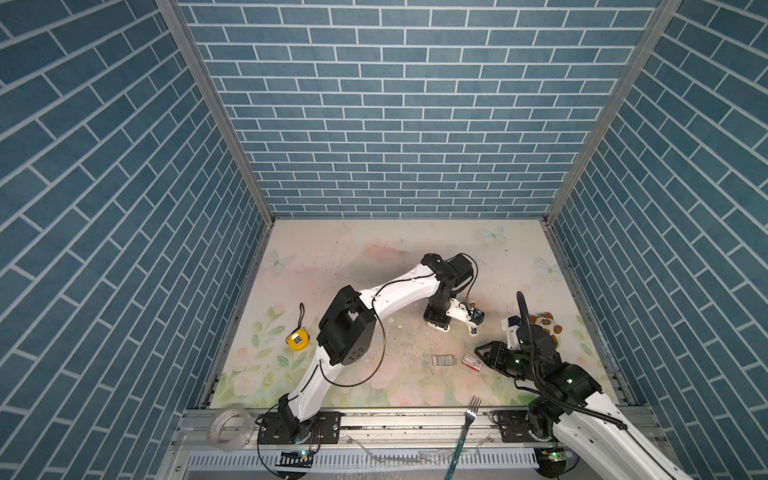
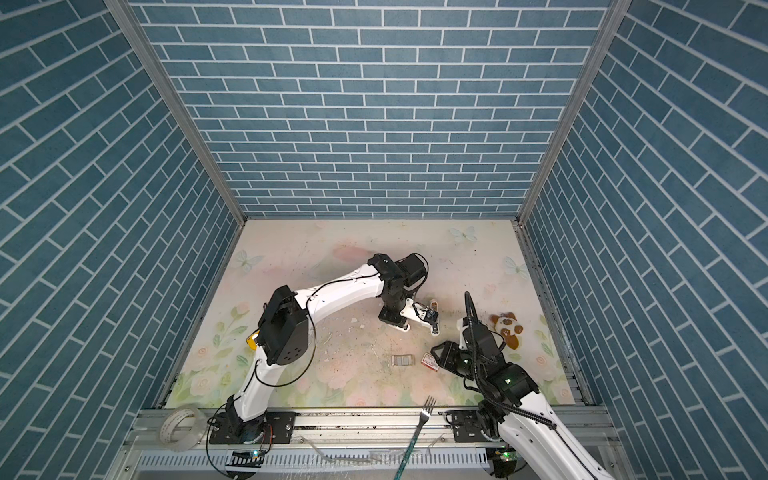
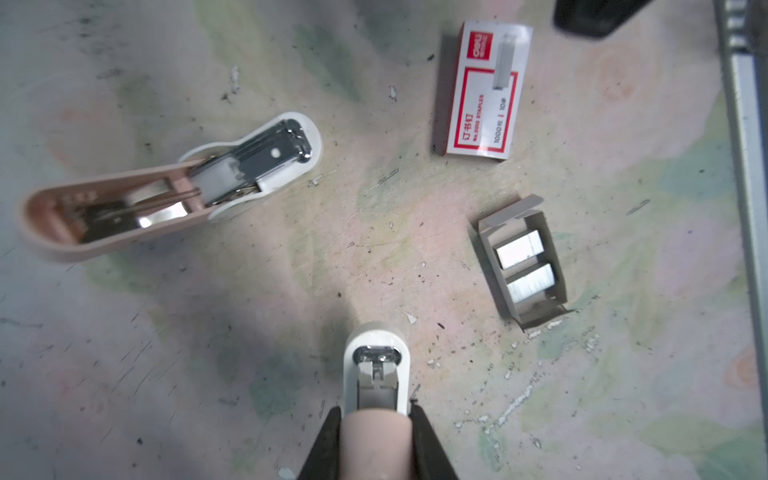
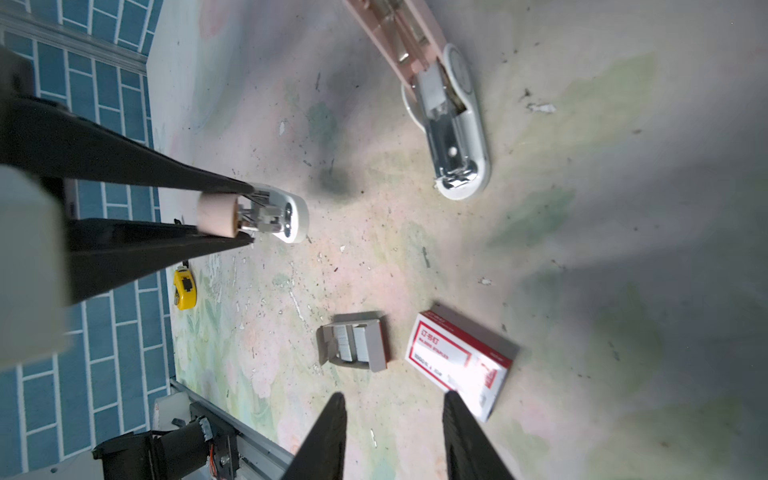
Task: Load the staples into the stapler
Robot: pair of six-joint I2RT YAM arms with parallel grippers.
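Jaws apart and empty on the right gripper (image 4: 395, 419), nearest the front rail (image 1: 415, 419), hanging just over the white-and-red staple box (image 4: 457, 361), with one fingertip overlapping a box corner in the right wrist view. Just beyond the box, flat in an open grey tray (image 3: 489, 249) on the mat (image 3: 374, 232): the staples (image 3: 525, 266), two silvery blocks side by side.

Judged as the reach for a strip. Shift off the box and centre over the tray. Turn the jaws across the short width of one block, then come straight down inside the tray walls. Pinch lightly, to avoid snapping or scattering the strip, and lift level.

Farther on, left gripper (image 3: 376, 415) clamped on a small pink-and-white stapler (image 3: 376, 365), nose toward the mat. Steady grip wanted there. Beyond that, lying on the mat, a second stapler (image 3: 249, 166), pink cover swung open and steel magazine bared.

Not readable: which stapler is meant for loading, the fill of either magazine, and any contact between the held stapler and the mat. Both staplers largely hidden under the left wrist in both top views. Left fingers cut off by the frame edge in the left wrist view.
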